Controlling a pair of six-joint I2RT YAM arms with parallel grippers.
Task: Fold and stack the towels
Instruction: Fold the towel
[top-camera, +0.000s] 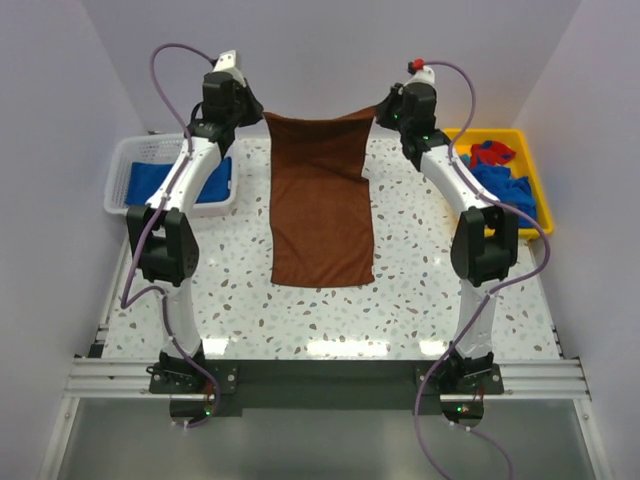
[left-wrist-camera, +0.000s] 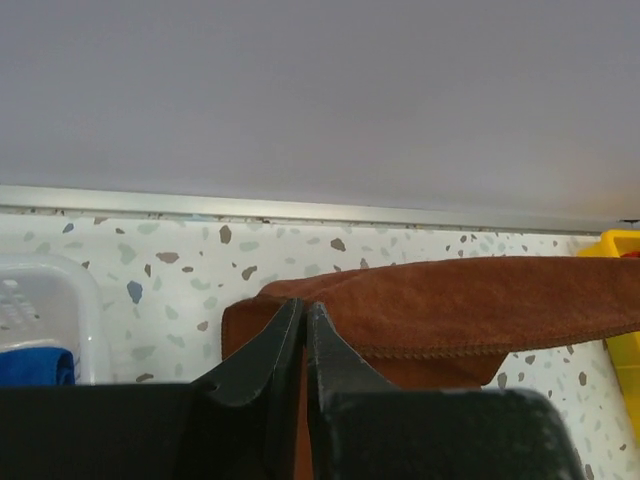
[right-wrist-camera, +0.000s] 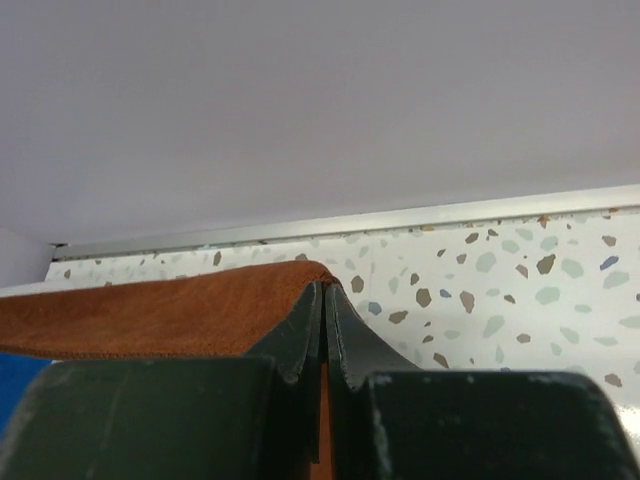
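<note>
A rust-brown towel (top-camera: 322, 200) is stretched between both grippers at the far edge of the table; its lower half lies flat on the tabletop toward me. My left gripper (top-camera: 258, 115) is shut on its far-left corner, and in the left wrist view the jaws (left-wrist-camera: 303, 305) pinch the brown cloth (left-wrist-camera: 470, 300). My right gripper (top-camera: 380, 112) is shut on the far-right corner, where the towel (right-wrist-camera: 170, 310) folds over the fingertips (right-wrist-camera: 325, 288). More towels, blue (top-camera: 505, 185) and red with blue patches (top-camera: 490, 153), lie in the yellow tray.
A white lattice basket (top-camera: 122, 160) at the back left holds a blue towel (top-camera: 150, 180). The yellow tray (top-camera: 530, 140) stands at the back right. The back wall rises right behind the lifted towel edge. Speckled tabletop (top-camera: 320, 310) lies in front of the towel.
</note>
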